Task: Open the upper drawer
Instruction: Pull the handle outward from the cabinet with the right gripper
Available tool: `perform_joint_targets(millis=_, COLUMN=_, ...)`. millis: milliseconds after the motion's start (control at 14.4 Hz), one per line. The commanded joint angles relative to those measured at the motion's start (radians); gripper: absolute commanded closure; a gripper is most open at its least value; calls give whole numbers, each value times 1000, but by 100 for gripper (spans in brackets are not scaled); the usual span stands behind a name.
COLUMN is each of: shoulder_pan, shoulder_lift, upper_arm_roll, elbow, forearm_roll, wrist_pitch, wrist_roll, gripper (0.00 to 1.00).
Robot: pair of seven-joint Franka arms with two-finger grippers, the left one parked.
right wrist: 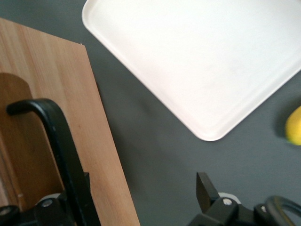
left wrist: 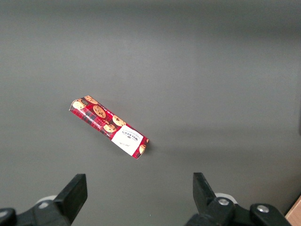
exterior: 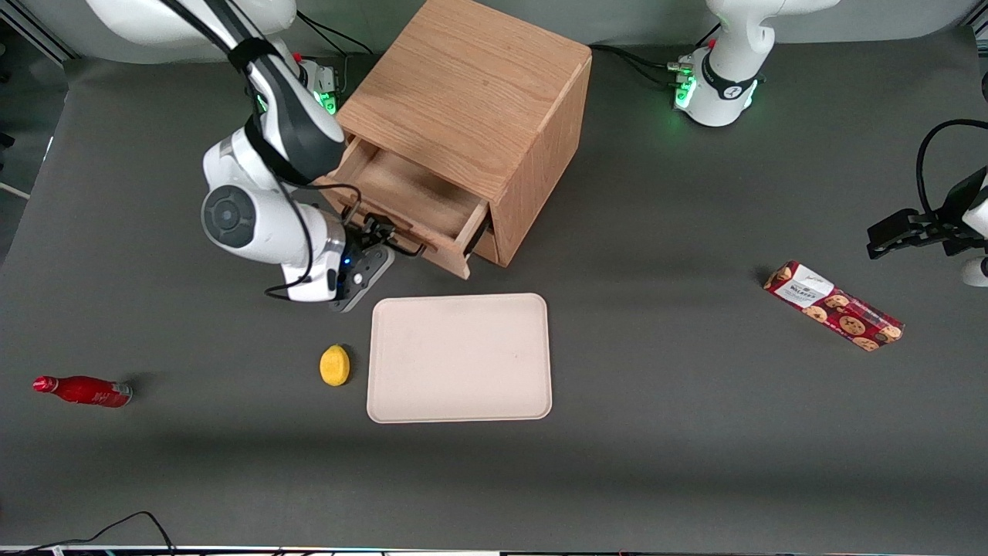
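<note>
Oak is what I see first from the front: the cube-shaped oak cabinet point(exterior: 471, 116) stands at about twelve o'clock of the pale rectangular plastic tray point(exterior: 460, 357), and its shallow upper drawer point(exterior: 409, 205) with the black metal bar handle point(exterior: 394, 235) is already drawn partly out, its bare wooden floor showing. My right arm's gripper point(exterior: 376, 232) sits at that handle, at the working arm's end of the bar. A small yellow lemon-like fruit point(exterior: 335, 364) lies at nine o'clock of the tray, just beside it. From the right wrist, the handle point(right wrist: 59, 150) runs past one finger while the other stands well apart over the grey table, so the jaws are spread and I judge nothing is clamped. The drawer looks light and stiff; the rigid bar is the place to hold, near its middle, so it slides straight.
</note>
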Motion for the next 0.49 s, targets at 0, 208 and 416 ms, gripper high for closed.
perform_joint_targets(millis=0, shoulder_pan=4, shoulder_lift=40, upper_arm_roll=-39, elbow=68, forearm_roll=-14, wrist_pitch=-16, wrist_roll=-62, gripper=0)
perform_joint_targets(millis=208, shoulder_pan=6, shoulder_lift=86, upper_arm_roll=-96, elbow=157, forearm_roll=-14, wrist_pitch=-65, wrist_roll=-141, gripper=0)
perform_joint_targets(millis=416, shoulder_pan=7, shoulder_lift=167, upper_arm_roll=-139, elbow=307, forearm_roll=-33, wrist_pitch=-135, wrist_roll=-167, gripper=0)
